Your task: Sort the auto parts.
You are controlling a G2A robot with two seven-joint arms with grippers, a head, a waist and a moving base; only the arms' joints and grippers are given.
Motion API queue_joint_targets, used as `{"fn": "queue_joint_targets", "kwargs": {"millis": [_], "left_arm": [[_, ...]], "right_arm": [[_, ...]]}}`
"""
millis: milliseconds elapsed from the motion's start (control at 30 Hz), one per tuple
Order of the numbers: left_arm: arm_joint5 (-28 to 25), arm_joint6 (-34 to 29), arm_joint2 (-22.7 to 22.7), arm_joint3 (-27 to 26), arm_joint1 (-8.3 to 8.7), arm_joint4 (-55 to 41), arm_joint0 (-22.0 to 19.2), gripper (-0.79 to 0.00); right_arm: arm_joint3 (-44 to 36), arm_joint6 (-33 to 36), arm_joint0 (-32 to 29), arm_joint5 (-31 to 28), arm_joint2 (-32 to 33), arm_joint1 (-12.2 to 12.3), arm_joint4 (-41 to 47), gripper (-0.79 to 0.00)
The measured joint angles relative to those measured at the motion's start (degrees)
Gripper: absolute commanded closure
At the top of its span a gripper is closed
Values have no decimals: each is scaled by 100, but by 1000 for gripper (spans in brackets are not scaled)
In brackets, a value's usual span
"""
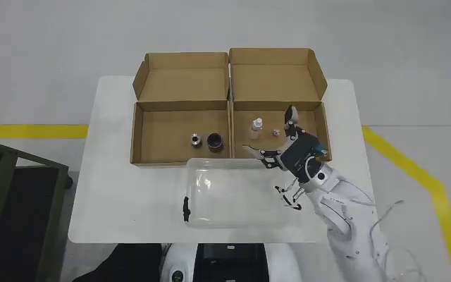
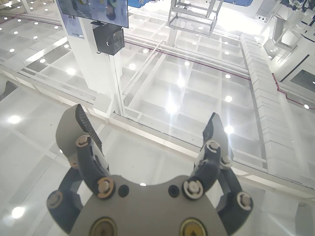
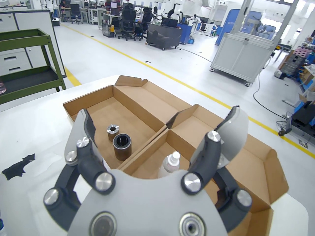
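Two open cardboard boxes stand side by side. The left box (image 1: 158, 137) holds a small metal cylinder (image 1: 194, 139) (image 3: 113, 131) and a dark ring-shaped sleeve (image 1: 214, 142) (image 3: 122, 146). In the right box (image 1: 313, 120) lie a white bottle-shaped part (image 1: 256, 127) (image 3: 171, 163) and a tiny part (image 1: 276, 131). My right gripper (image 1: 273, 134) (image 3: 160, 116) hangs open and empty over the right box's near half, above the white part. My left gripper (image 2: 147, 121) is open, holds nothing and points up at the ceiling.
A clear plastic tray (image 1: 232, 197) lies on the white table (image 1: 106, 176) just in front of the boxes, with a black scrap (image 1: 186, 209) (image 3: 19, 167) at its left end. Both box lids are folded back at the far side.
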Motion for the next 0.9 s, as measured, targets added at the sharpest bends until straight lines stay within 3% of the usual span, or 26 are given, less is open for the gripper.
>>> {"fn": "queue_joint_targets", "kwargs": {"millis": [200, 467, 900], "left_arm": [[0, 0, 0, 0, 0, 0, 0, -785], [0, 0, 0, 0, 0, 0, 0, -785], [0, 0, 0, 0, 0, 0, 0, -785]], "right_arm": [[-263, -359, -700, -127, 715, 98, 48, -785], [30, -942, -1409, -185, 1504, 187, 166, -785], [305, -1250, -1618, -329, 1825, 271, 264, -784]]}}
